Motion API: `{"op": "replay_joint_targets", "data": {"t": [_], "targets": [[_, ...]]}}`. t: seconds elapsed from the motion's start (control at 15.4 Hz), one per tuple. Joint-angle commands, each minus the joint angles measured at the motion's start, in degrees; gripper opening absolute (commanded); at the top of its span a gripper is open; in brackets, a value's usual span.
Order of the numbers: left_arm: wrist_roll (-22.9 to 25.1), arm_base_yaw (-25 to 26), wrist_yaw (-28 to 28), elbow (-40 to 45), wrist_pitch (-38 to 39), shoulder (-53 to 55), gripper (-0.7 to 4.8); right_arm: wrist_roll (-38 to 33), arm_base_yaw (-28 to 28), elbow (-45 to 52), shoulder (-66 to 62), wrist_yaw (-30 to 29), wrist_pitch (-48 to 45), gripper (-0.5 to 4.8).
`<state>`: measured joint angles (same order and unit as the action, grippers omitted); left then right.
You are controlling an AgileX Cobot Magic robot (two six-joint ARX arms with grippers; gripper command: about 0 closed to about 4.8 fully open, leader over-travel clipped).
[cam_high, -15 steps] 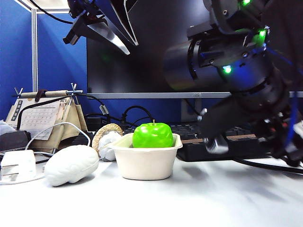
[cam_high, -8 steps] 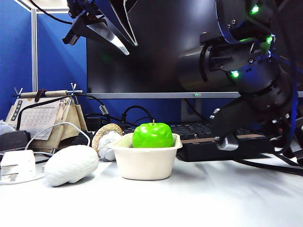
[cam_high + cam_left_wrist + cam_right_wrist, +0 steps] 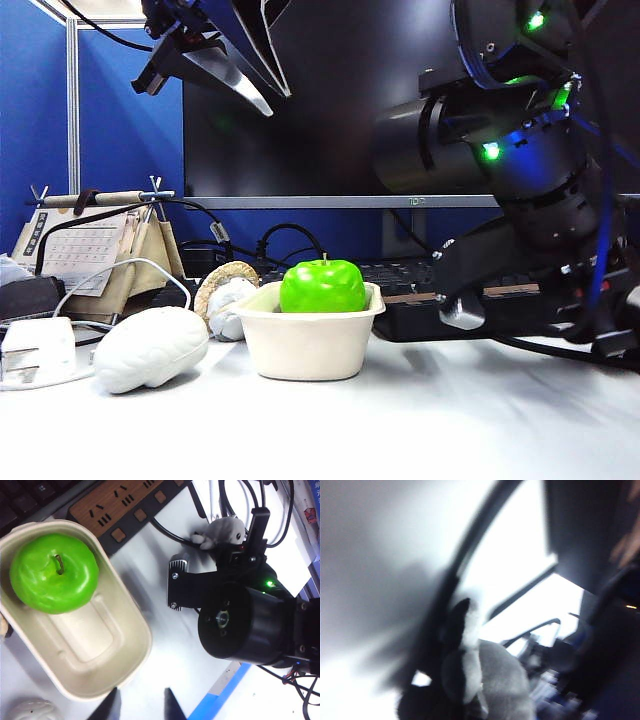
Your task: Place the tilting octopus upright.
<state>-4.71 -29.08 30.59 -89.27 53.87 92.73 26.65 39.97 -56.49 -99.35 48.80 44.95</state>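
Your white table [image 3: 420,420] is hemmed at the back by a keyboard, a power strip [image 3: 117,505] and loops of black cable [image 3: 230,500]. The octopus [image 3: 222,530] lies among those cables, beside the strip, right at the right tool [image 3: 252,527]. That tool is pressed together, and the blurred right wrist view shows grey plush against it, so it may be pinching the octopus; you cannot be sure. If you turn the toy here, a cable could snag and tip it again. The left tool [image 3: 140,705] hangs spread and empty high over the bowl [image 3: 135,645] holding the green apple [image 3: 52,572]. The best open room is the bare front of the table.
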Motion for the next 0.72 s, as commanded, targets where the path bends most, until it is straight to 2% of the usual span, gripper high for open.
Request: {"op": "replay_joint_targets", "data": {"t": [0.07,0.2,0.33,0.46,0.72], "targets": [[0.24,0.04,0.2,-0.15,-0.2,-0.15,1.21,-2.4,0.17,-0.09,0.02,-3.96,0.26,0.05],[0.24,0.04,0.2,-0.15,-0.26,-0.15,1.21,-2.95,0.85,-0.11,0.04,-3.96,0.2,0.58],[0.24,0.04,0.2,-0.15,-0.33,-0.15,1.21,-3.8,1.55,-0.13,0.07,-3.96,0.02,0.72],[0.24,0.04,0.2,-0.13,-0.35,-0.15,1.21,-4.61,1.57,-0.17,0.07,-4.11,0.0,1.41],[0.24,0.04,0.17,-0.15,-0.39,-0.15,1.21,-6.71,1.88,-0.17,0.07,-5.7,0.44,1.41]]}}
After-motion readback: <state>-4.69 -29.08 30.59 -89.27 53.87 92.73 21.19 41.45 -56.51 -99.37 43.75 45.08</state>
